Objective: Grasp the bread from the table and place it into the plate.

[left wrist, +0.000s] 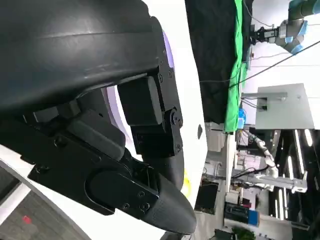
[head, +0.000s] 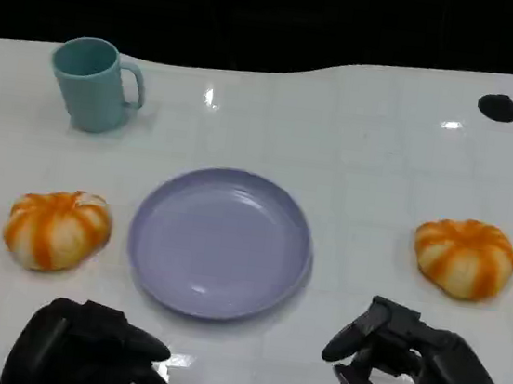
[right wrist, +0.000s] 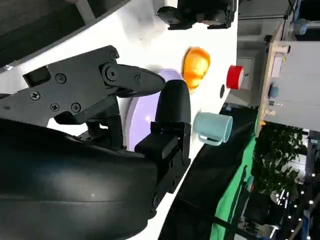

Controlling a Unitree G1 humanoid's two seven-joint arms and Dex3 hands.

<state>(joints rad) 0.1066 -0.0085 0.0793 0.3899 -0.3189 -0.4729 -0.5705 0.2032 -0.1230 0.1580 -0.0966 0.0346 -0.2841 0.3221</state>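
1. White glossy surface [head: 381, 170] with faint grid lines and bright light reflections, backed by darkness beyond its far edge; small black round mark [head: 498, 107] near the far right corner.
2. Lavender plate [head: 220, 242] at the middle of the surface, round, shallow, with nothing in it.
3. Left bread [head: 56, 228] just beside the plate on the robot's left, apart from the rim: round, pumpkin-shaped bun, orange with pale cream stripes running from the top down the sides.
4. Right bread [head: 465, 257] well apart from the plate on the robot's right, same rounded shape, orange bands over a pale body, lying on the surface.
5. Teal mug [head: 93, 84] upright at the far left, handle turned toward the right, well behind the left bread.
6. Left robot hand [head: 87, 351] low at the near edge, in front of the left bread and the plate's near-left rim; fingers curled inward, nothing in them, not touching bread or plate.
7. Right robot hand [head: 404, 365] at the near right, in front of the right bread and apart from it; fingers parted and bent, holding nothing.
8. In the right wrist view, black fingers [right wrist: 172, 107] spread over the plate, with one bread, the mug and a red cylindrical object [right wrist: 234, 77] beyond.
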